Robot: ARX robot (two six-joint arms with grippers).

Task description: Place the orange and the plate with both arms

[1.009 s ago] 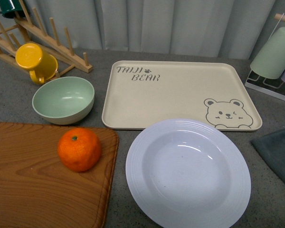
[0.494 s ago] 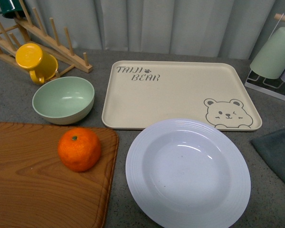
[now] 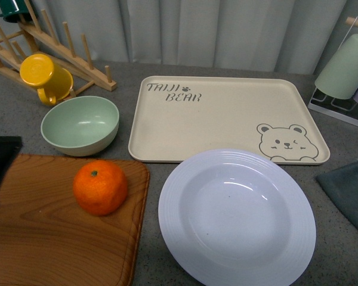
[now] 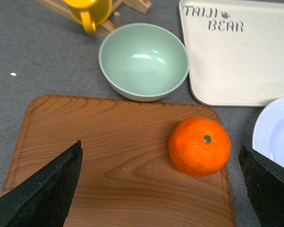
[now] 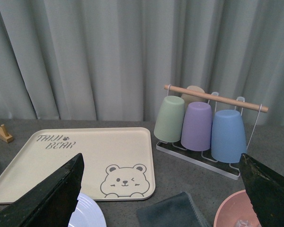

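Lower left of the front frame: orange (image 3: 100, 187) rests on board (image 3: 42, 238). Left gripper (image 4: 159, 146) hangs over it, spread wide and empty, likely to straddle the fruit. Plate (image 3: 235, 217) lies lower centre, just before tray (image 3: 227, 113). Right gripper (image 5: 161, 156) is raised, wide apart, empty.

One orange (image 3: 100, 187), one plate (image 3: 237, 217), one pale green bowl (image 3: 80, 125), one beige tray (image 3: 227, 116), one wooden board (image 3: 48, 232), one peg rack (image 3: 65, 50). Two mugs: yellow mug (image 3: 45, 77), dark green mug (image 3: 3, 7). Four upturned cups: green cup (image 5: 170, 119), purple cup (image 5: 197, 126), blue cup (image 5: 228, 135), beige cup (image 5: 194, 92). One grey cloth (image 3: 349, 190), one pink bowl (image 5: 236, 210).
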